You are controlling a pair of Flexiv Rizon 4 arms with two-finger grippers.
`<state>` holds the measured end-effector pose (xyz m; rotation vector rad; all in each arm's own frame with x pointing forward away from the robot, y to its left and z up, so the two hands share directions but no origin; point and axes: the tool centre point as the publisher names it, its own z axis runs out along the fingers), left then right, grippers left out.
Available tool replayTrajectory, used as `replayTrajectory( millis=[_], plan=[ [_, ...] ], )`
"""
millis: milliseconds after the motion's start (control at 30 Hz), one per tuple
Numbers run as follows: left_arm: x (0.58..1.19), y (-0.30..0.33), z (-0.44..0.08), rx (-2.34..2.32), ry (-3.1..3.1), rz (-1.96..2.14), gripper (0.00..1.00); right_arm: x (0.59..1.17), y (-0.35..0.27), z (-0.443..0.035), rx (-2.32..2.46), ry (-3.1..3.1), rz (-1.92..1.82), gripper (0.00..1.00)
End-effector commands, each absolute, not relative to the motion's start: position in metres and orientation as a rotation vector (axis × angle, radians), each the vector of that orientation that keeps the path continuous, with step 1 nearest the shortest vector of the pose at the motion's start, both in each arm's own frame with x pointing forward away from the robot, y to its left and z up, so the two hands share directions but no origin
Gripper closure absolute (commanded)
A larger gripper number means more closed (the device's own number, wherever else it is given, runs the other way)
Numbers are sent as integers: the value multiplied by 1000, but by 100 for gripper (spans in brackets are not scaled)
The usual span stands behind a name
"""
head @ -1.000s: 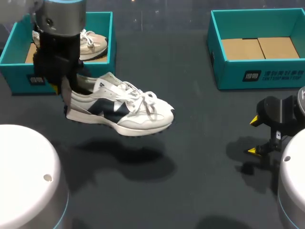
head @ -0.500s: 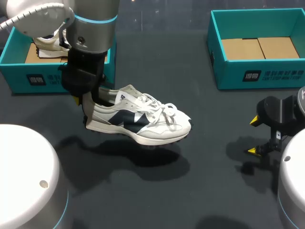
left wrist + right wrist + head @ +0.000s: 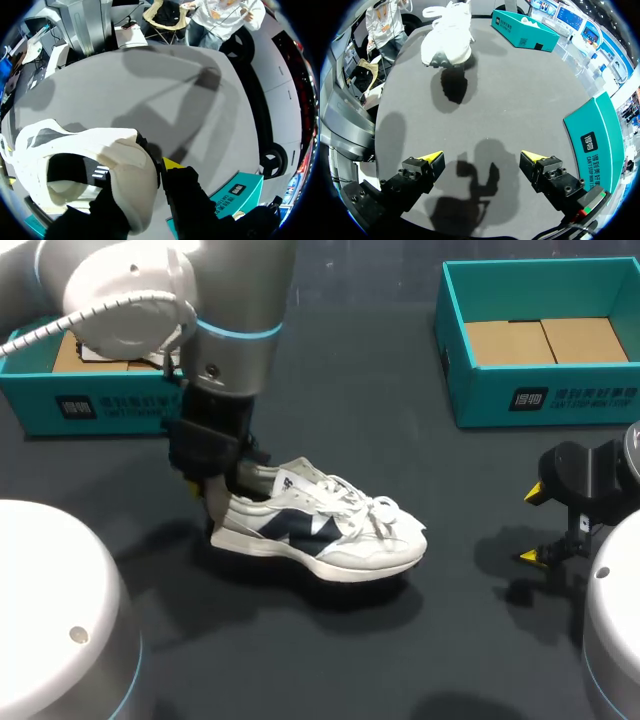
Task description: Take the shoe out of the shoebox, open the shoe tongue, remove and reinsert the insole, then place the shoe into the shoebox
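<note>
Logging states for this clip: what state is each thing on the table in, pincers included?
White sneaker: upright, laces tied, held well above the table.
Left pincer: shut on the sneaker's heel.
Right pincer: open, empty, above the table.
Left shoebox: open, mostly hidden by the left arm.
Right shoebox: open, no shoe inside, cardboard liner showing.

Held clear of the table (image 3: 400, 660), the shoe (image 3: 320, 532) is before left shoebox (image 3: 110, 408) and right shoebox (image 3: 560, 395).

Dark grey table (image 3: 400, 660), empty teal box (image 3: 480, 400) near its far right corner
</note>
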<state>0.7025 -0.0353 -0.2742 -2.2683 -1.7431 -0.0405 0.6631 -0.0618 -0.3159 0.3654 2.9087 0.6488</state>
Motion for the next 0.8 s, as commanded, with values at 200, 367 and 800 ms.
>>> replayTrajectory(
  millis=[200, 367, 800],
  plan=[
    [703, -75, -300, -2207, -1833, -139, 100, 661, -62, -315, 366, 2907, 644, 0],
    [703, -75, -300, -2207, -1833, -139, 100, 661, -62, -315, 366, 2907, 644, 0],
    [713, -104, -338, -2205, -1896, -107, 100, 661, -62, -315, 366, 2907, 644, 0]
  ],
)
